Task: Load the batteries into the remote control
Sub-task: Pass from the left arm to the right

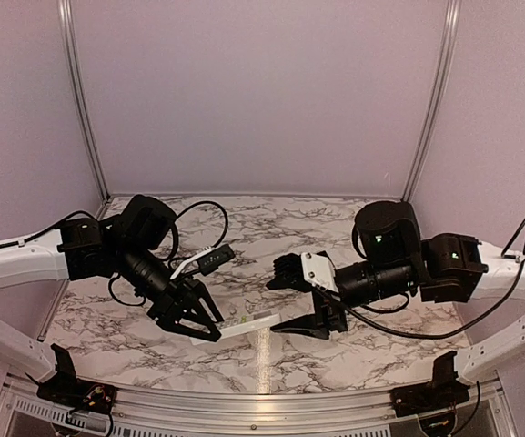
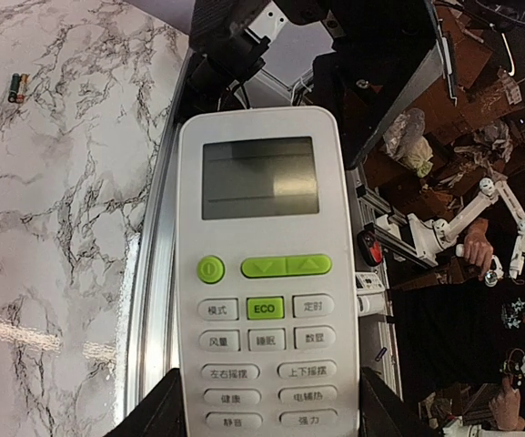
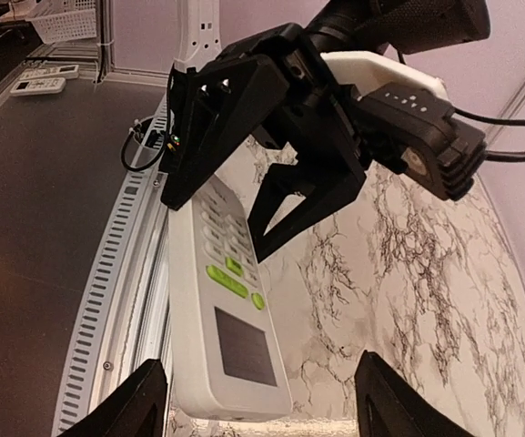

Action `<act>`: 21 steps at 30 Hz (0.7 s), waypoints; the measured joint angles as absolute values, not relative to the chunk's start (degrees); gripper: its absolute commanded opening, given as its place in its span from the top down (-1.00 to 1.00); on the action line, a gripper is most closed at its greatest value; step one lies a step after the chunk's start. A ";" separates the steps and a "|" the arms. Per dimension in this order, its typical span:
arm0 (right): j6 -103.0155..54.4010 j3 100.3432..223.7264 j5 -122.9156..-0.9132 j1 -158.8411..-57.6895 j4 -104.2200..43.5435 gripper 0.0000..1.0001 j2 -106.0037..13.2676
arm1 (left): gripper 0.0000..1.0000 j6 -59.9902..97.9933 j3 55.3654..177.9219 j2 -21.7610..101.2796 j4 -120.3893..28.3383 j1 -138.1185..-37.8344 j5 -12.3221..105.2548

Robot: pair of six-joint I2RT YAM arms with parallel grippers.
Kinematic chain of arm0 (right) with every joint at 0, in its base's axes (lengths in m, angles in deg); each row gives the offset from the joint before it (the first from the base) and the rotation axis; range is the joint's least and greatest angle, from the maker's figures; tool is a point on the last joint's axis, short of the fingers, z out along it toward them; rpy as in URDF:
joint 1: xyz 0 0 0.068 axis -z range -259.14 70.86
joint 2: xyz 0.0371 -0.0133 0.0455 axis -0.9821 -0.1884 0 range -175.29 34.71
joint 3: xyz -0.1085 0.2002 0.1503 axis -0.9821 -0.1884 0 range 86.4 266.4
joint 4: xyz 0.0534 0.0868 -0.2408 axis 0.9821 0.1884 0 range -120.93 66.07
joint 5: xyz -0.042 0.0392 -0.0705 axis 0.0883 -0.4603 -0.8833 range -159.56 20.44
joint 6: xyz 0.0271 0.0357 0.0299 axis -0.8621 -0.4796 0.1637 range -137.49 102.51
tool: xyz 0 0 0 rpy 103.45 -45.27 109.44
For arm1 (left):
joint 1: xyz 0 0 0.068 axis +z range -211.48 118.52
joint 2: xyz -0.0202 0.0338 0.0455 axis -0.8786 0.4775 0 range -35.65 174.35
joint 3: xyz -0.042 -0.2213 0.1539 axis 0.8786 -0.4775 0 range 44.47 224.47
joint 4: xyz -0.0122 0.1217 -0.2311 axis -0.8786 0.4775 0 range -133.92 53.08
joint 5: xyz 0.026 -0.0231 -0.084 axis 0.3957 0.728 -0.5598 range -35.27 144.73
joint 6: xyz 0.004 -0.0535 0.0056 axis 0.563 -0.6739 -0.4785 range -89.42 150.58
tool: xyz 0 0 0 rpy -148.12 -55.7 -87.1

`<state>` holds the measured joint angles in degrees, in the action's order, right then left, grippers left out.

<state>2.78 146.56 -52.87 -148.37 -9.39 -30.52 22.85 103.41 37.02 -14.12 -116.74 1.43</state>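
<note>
One white flat rectangular plastic remote control (image 2: 267,273), grey screen, green and white buttons facing up. Two tiny dark stick-shaped batteries (image 2: 16,87) lie side by side on the white marbled tabletop (image 2: 53,237), well apart from the remote control. The left gripper (image 1: 200,320) is clamped on the button end of the remote control, one black finger on each long edge, holding it off the tabletop. The right gripper (image 3: 260,360) has its fingers apart, with the screen end of the remote control between them; no contact is visible.
</note>
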 measured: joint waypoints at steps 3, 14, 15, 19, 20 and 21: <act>4.33 148.16 -55.45 -151.85 -7.62 -0.27 -32.66 | 0.87 22.64 103.41 37.41 -14.14 -117.11 0.75; 8.16 149.53 -62.66 -156.72 -4.96 0.24 -36.14 | 0.89 21.94 103.41 38.07 -14.60 -117.70 -1.22; 8.24 149.62 -63.07 -156.74 -4.89 0.28 -36.22 | 0.89 21.87 103.41 38.09 -14.67 -117.70 -1.39; 9.34 149.97 -64.45 -157.00 -4.30 0.51 -36.73 | 0.89 21.48 103.41 38.13 -14.97 -117.73 -2.02; 10.10 150.19 -64.76 -157.11 -4.15 0.56 -36.88 | 0.87 21.04 103.39 38.17 -14.88 -117.73 -2.48; 11.06 150.43 -64.98 -157.33 -3.97 0.62 -36.99 | 0.86 20.43 103.39 38.31 -14.73 -117.70 -3.34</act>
